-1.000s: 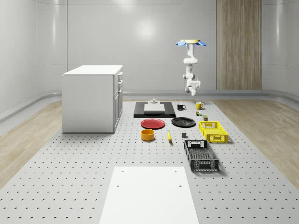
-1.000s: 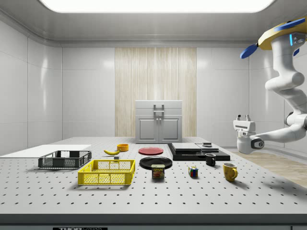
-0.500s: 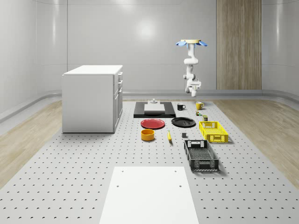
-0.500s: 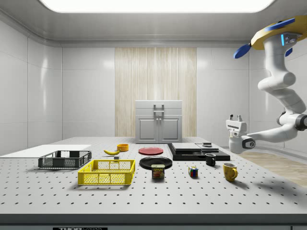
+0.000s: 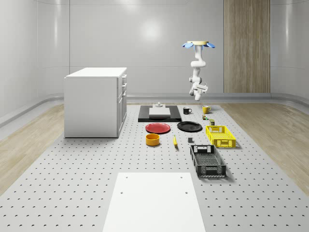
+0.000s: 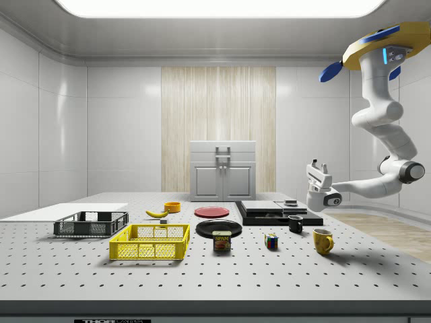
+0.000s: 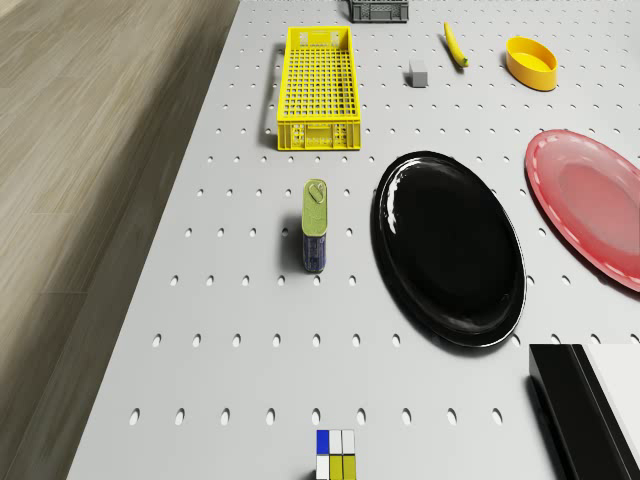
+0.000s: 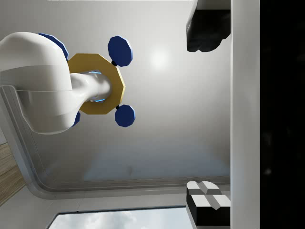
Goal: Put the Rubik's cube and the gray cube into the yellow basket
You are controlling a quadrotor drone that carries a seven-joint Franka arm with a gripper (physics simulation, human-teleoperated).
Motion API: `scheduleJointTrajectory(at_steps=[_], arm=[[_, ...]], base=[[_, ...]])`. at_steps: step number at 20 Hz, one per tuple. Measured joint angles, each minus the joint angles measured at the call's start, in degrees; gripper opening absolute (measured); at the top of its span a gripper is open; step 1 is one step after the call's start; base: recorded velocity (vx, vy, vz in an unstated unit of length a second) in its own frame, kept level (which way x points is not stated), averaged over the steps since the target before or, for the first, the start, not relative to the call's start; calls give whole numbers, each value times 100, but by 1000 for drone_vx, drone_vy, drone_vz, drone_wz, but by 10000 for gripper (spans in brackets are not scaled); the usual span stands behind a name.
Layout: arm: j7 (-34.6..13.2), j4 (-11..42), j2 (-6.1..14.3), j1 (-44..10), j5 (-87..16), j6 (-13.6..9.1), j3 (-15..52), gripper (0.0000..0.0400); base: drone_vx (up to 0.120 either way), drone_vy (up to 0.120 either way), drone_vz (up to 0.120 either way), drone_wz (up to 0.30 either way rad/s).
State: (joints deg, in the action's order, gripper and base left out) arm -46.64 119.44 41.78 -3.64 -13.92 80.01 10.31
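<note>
The Rubik's cube (image 6: 271,241) sits on the perforated table (image 6: 350,269), between a tin can (image 6: 221,241) and a yellow mug (image 6: 322,240) in the side view; my drone camera shows its blue, white and yellow squares (image 7: 335,455) from above. The gray cube (image 7: 419,72) lies farther along the table, beside a banana (image 7: 455,44) and just past the yellow basket (image 7: 319,73); in the side view it is a small dark block (image 6: 163,221) behind the basket (image 6: 151,242). The basket holds nothing. From above, a black plate (image 7: 449,245) lies next to the can (image 7: 315,224), with a red plate (image 7: 590,205) beyond it. My drone body (image 6: 378,46) hovers high over the side view's right end of the table, above the mug. My arm bends down and back so that my pincer (image 6: 316,167) points upward, in the air over a black mug (image 6: 295,224). The wrist camera, looking up along it, sees my own rotors and body (image 8: 97,83) against the ceiling. Its two fingers (image 8: 208,202) stand well apart, released and grasping nothing.
</note>
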Motion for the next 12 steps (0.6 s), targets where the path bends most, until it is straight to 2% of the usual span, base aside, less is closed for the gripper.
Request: scheduleJointTrajectory(at_steps=[4, 6, 10, 12], arm=[[-196, 349, 87, -290, -1274, 62, 880, 400], [-368, 720, 172, -513, -2213, 110, 1502, 400], [-980, 1990, 453, -1175, -4639, 180, 2954, 400], [-1440, 2748, 622, -1648, -5945, 117, 3643, 400]], base=[[120, 0, 0, 0], [120, 0, -120, 0], [120, 0, -120, 0], [120, 0, -120, 0]])
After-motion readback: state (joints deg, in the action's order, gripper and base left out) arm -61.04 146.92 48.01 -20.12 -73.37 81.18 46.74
